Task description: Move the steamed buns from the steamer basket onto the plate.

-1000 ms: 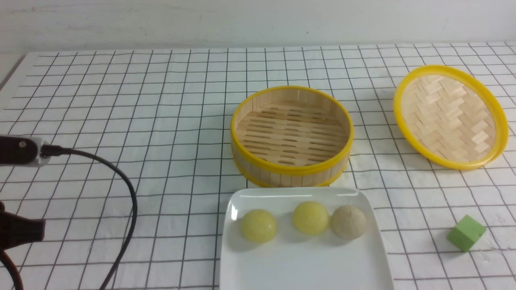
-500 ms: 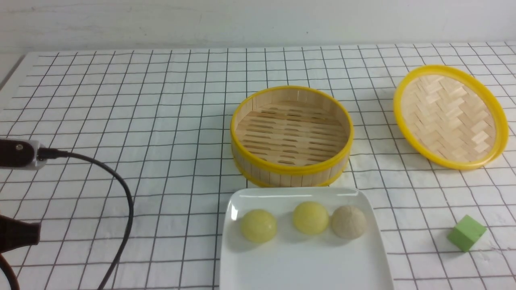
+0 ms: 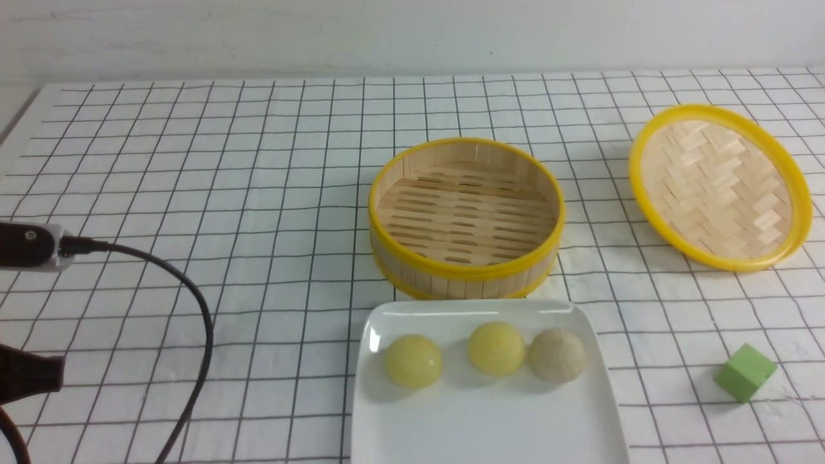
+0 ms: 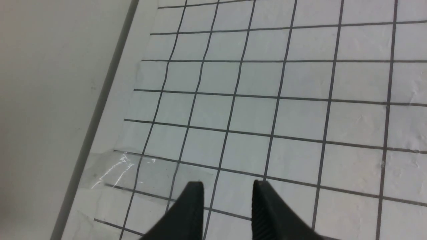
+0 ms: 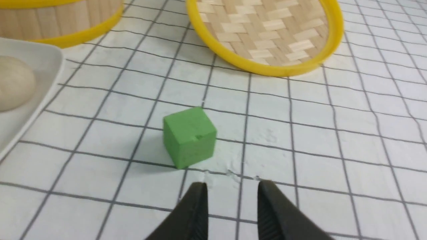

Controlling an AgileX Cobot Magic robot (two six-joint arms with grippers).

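Observation:
Three steamed buns lie in a row on the white plate (image 3: 490, 419): two pale yellow ones (image 3: 413, 361) (image 3: 496, 348) and a beige one (image 3: 557, 355). Just behind the plate stands the steamer basket (image 3: 451, 280), with only its slatted floor showing inside. My left gripper (image 4: 228, 186) hovers open over bare checked cloth near the table's left edge, holding nothing. My right gripper (image 5: 232, 185) is open too, just short of a green cube (image 5: 189, 136), with nothing between its fingers. The right wrist view catches the beige bun (image 5: 13, 86) on the plate's corner (image 5: 50, 56).
The woven yellow-rimmed lid (image 3: 718, 187) lies tilted at the back right. The green cube (image 3: 744, 372) sits on the cloth right of the plate. Part of my left arm and its black cable (image 3: 200, 309) reach in from the left edge.
My left arm has drawn back slightly toward the left edge of the front view, then stayed still. The buns, basket, lid and cube have not moved.

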